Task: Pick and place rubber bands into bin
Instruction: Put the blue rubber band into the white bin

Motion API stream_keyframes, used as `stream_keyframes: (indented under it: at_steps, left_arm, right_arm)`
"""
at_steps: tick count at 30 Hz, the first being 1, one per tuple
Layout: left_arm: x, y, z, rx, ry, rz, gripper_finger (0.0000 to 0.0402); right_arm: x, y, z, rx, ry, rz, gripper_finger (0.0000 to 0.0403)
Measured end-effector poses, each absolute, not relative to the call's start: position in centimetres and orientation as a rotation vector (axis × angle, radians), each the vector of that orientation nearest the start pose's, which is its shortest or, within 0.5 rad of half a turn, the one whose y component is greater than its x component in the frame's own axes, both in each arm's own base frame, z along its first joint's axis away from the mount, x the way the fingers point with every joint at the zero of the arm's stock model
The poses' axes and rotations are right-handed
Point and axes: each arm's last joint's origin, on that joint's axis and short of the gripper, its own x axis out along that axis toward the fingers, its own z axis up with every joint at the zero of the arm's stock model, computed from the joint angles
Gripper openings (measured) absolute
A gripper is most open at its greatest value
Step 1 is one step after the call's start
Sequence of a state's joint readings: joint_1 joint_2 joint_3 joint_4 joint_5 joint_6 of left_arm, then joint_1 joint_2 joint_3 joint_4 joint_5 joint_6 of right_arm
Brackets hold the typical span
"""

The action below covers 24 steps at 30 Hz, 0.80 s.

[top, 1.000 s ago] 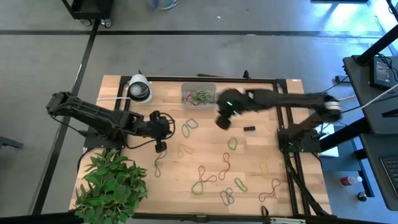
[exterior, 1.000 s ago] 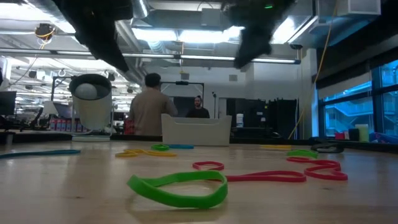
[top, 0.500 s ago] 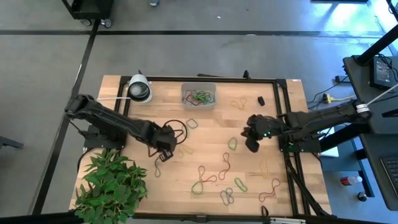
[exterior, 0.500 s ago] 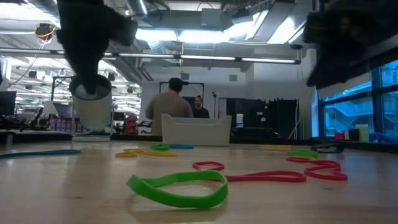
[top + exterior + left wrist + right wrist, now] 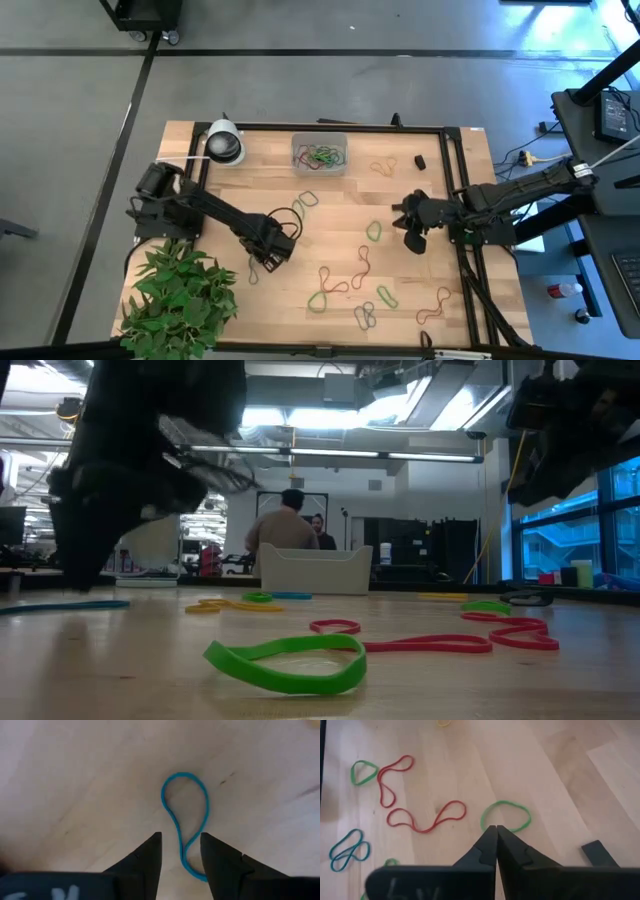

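A blue rubber band (image 5: 186,815), twisted into a figure eight, lies flat on the wooden table (image 5: 420,190). My left gripper (image 5: 181,842) is low over it and open, one finger on each side of the band's near loop, apart from it. The same band (image 5: 255,269) lies beside that gripper (image 5: 271,254) in the high view. My right gripper (image 5: 496,834) is shut on nothing, above the table, with a green rubber band (image 5: 506,815) just ahead of it. The bin (image 5: 320,155) stands at the far edge and holds several rubber bands.
Red, green, tan and blue rubber bands (image 5: 345,285) lie scattered over the table's near half. A white-and-black lamp stands at the far left, a leafy plant (image 5: 180,300) at the near left. A black cable (image 5: 290,210) loops by my left arm.
My left gripper has gone toward the table's near edge and down to the blue rubber band. My right gripper has swung away from the bin toward the table's right and near edges.
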State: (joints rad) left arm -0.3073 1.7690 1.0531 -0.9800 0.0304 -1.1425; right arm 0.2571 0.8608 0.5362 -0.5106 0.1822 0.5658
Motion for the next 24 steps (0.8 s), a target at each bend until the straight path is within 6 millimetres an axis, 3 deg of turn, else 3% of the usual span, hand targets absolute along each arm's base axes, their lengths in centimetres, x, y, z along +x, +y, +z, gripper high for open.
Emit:
stream_keyframes:
  at_steps: [6, 12, 16, 24]
  left_arm:
    - [27.9, -9.0, 13.1, -0.633, 1.634, 0.682, 0.0102]
    - [27.9, -9.0, 13.1, -0.694, 1.626, 0.731, 0.0011]
    - [28.0, -9.1, 14.5, -0.749, 1.568, 0.77, 0.0002]
    - [29.6, -8.8, 20.9, -0.713, 1.356, 0.776, 0.0002]
  right_arm:
    - [15.9, 4.0, 21.1, 0.343, 0.81, -0.139, 0.0005]
    - [15.7, 4.6, 21.1, 0.334, 0.817, -0.109, 0.0011]
    - [15.6, 5.0, 21.1, 0.323, 0.821, -0.085, 0.0014]
    - [15.5, 5.3, 21.1, 0.315, 0.825, -0.068, 0.0005]
